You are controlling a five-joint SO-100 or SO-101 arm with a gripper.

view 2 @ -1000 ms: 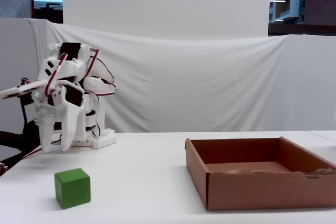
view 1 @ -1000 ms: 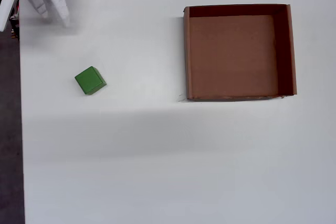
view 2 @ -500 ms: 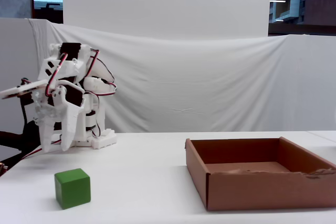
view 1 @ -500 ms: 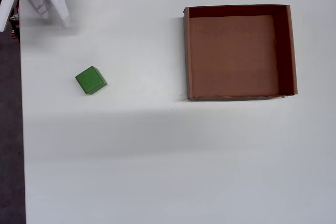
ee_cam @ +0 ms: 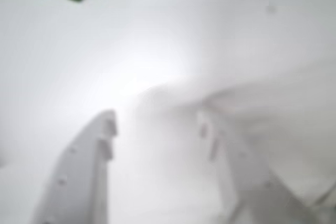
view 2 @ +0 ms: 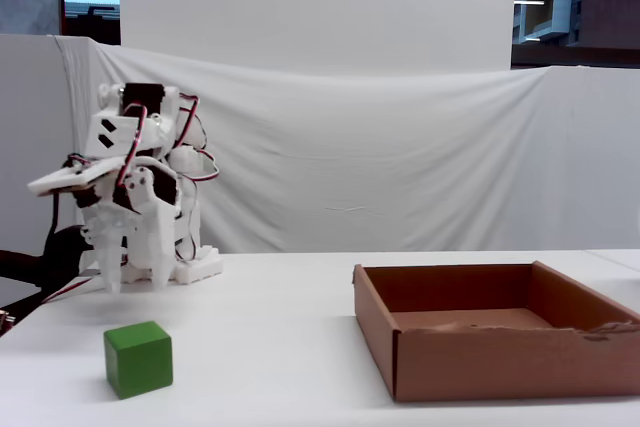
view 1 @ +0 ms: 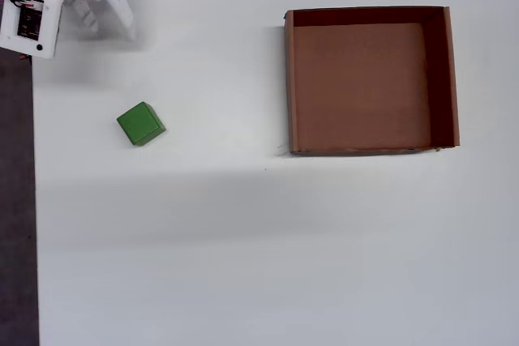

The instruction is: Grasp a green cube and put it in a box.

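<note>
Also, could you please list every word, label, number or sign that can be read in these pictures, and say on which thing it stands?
None can be read.
The green cube: plain faces, no text.
The box: bare brown cardboard, no print visible.
The arm and gripper: white parts, no legible marking; a small board on the arm in the overhead view is too small to read.
The wrist view is blurred.

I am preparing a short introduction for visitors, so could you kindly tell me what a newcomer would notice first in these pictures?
The bright green cube stands out alone on the white table, left of centre in the overhead view. To its right sits the large, empty brown box. The white arm's claw hangs open near the table's far left corner, apart from the cube.
</note>
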